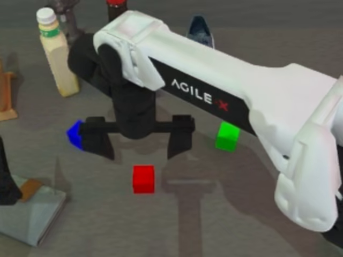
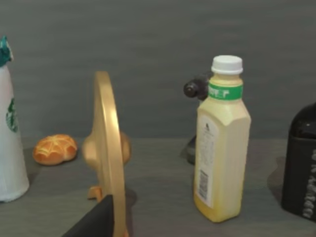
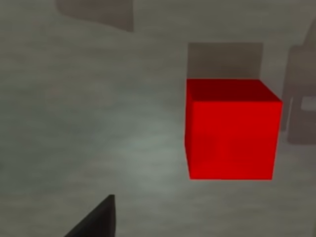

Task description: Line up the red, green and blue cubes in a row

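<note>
The red cube (image 1: pixel 143 178) lies on the grey table just in front of my right gripper (image 1: pixel 140 151), which hangs open above the table with nothing between its black fingers. In the right wrist view the red cube (image 3: pixel 231 129) sits right of centre beyond one fingertip (image 3: pixel 101 219). The blue cube (image 1: pixel 74 134) sits to the left, partly hidden behind the gripper's left finger. The green cube (image 1: pixel 227 136) sits to the right, beside the white right arm. My left arm (image 1: pixel 6 179) is parked at the table's left edge, one finger (image 2: pixel 96 222) showing in its wrist view.
A pale yellow bottle (image 1: pixel 58 56), a dark bottle (image 1: pixel 117 8) and a blue shoe (image 1: pixel 201 32) stand at the back. A grey box (image 1: pixel 32 214) lies front left, a wooden stand (image 1: pixel 6 96) at the left edge. A bread roll (image 2: pixel 54 149) and a white cup (image 2: pixel 10 143) are nearby.
</note>
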Tool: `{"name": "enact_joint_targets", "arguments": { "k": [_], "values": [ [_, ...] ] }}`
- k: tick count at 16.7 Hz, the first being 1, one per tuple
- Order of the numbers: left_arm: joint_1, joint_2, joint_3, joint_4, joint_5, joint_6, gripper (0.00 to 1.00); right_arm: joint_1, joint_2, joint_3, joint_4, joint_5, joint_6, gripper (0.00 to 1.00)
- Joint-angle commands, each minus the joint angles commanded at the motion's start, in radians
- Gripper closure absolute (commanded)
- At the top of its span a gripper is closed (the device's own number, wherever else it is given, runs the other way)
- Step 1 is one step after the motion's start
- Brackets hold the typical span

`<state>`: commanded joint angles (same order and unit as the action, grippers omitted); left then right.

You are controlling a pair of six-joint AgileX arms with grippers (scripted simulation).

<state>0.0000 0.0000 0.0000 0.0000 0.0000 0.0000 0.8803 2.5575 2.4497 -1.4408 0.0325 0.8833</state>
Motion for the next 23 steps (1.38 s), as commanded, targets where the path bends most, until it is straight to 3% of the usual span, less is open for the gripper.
{"name": "enact_joint_targets", "arguments": {
  "k": [5, 9, 14, 23],
  "values": [
    [0.0, 0.0, 0.0, 0.0, 0.0, 0.0, 0.0, -0.008, 0.001, -0.004, 0.004, 0.0, -0.011, 0.0],
    [0.0, 0.0, 0.0, 0.0, 0.0, 0.0, 0.0, -0.039, -0.012, -0.032, 0.02, -0.001, -0.16, 0.0],
    [0.0, 0.0, 0.0, 0.0, 0.0, 0.0, 0.0, -0.125, -0.046, -0.114, 0.059, -0.009, -0.524, 0.0],
    [0.0, 0.0, 0.0, 0.0, 0.0, 0.0, 0.0, -0.313, -0.126, -0.318, 0.142, -0.028, -1.355, 0.0]
  ]
}}
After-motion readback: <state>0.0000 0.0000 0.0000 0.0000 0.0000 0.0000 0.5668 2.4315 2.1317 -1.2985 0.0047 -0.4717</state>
